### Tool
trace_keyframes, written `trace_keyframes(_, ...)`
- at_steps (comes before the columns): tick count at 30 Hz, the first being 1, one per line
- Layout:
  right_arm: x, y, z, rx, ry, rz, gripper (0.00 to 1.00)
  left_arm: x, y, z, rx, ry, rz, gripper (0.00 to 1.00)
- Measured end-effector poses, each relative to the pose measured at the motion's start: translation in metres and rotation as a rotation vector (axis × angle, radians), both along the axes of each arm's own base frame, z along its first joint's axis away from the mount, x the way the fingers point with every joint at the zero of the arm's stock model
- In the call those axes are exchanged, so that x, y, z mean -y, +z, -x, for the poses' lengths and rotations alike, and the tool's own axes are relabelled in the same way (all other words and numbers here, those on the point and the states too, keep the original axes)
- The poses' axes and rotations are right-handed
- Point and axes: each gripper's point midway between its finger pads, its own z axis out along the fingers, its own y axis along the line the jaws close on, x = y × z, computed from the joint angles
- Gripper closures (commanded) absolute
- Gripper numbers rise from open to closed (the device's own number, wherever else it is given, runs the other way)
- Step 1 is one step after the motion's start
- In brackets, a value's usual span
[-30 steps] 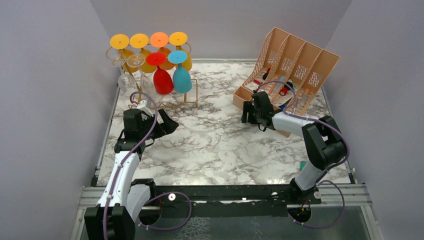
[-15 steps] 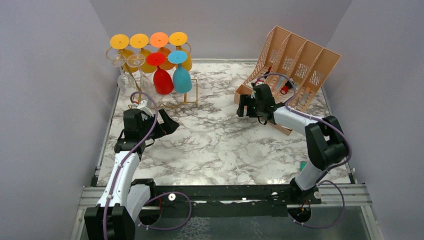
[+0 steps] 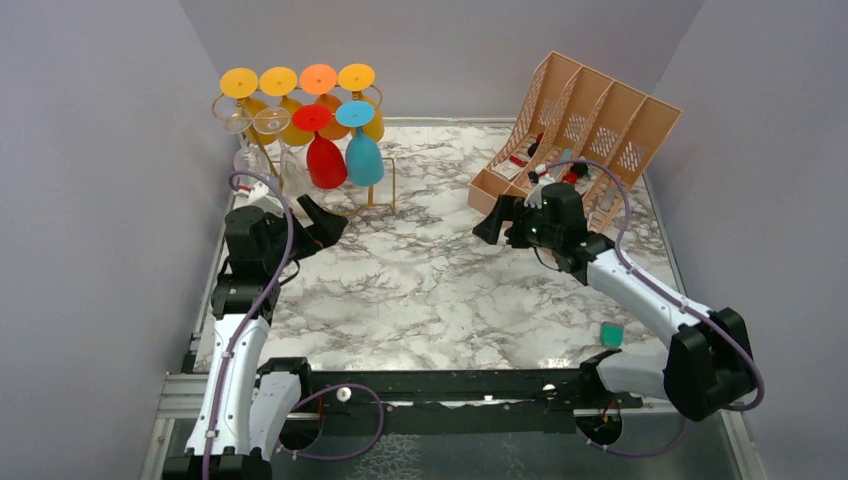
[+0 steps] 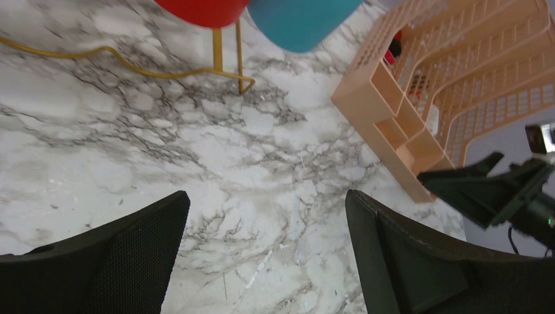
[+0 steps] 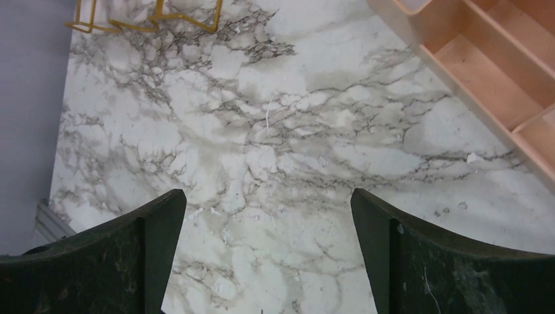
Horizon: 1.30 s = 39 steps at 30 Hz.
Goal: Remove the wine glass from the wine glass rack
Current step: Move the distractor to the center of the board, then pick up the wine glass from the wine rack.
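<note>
Wine glass rack (image 3: 381, 186) stands at approx. 11 o'clock on the marble table (image 3: 440, 290). Glasses hang bowl-down from its rails: red wine glass (image 3: 325, 160) and teal wine glass (image 3: 364, 158) in front, prob. two clear glasses (image 3: 245, 155) on its 9 o'clock side. L gripper (image 3: 323, 220) hovers near the rack at its 6 o'clock, jaws spread wide, nothing held. R gripper (image 3: 489, 224) is beside the peach file organizer (image 3: 590, 110) at 1 o'clock, jaws also wide, empty.

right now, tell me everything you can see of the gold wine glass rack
A thin gold wire rack, metal by its look, stands upright at the far left of the marble table. Its looped feet rest on the tabletop. Coloured and clear glasses hang upside down from its top rails, bases up. Nothing else touches it.
</note>
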Motion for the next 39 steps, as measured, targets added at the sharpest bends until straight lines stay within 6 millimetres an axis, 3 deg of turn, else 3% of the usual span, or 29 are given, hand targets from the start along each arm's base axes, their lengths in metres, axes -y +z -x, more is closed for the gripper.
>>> trace_keyframes(5, 0.003, 0.018, 0.029, 0.031, 0.023, -0.073, 0.01, -0.029, 0.056, -0.009, 0.06, 0.175, -0.056, 0.06)
trace_keyframes(12, 0.005, 0.057, 0.044, 0.108, 0.043, -0.123, 0.0, -0.073, 0.135, -0.025, 0.127, 0.407, -0.159, 0.01)
trace_keyframes(16, 0.008, 0.071, 0.055, 0.127, 0.054, -0.137, 0.0, -0.093, 0.162, -0.037, 0.133, 0.48, -0.209, 0.01)
trace_keyframes(18, 0.01, 0.079, 0.06, 0.144, 0.056, -0.145, 0.0, -0.106, 0.168, -0.044, 0.12, 0.51, -0.222, 0.01)
trace_keyframes(22, 0.013, 0.096, 0.067, 0.182, 0.057, -0.159, 0.01, -0.151, 0.173, -0.054, 0.079, 0.599, -0.225, 0.01)
trace_keyframes(25, 0.015, 0.103, 0.071, 0.199, 0.057, -0.157, 0.04, -0.168, 0.175, -0.064, 0.064, 0.601, -0.197, 0.03)
trace_keyframes(34, 0.02, 0.108, 0.072, 0.203, 0.05, -0.134, 0.12, -0.172, 0.163, -0.092, 0.046, 0.497, -0.075, 0.32)
trace_keyframes(39, 0.02, 0.11, 0.074, 0.207, 0.05, -0.136, 0.14, -0.174, 0.164, -0.104, 0.065, 0.478, -0.038, 0.41)
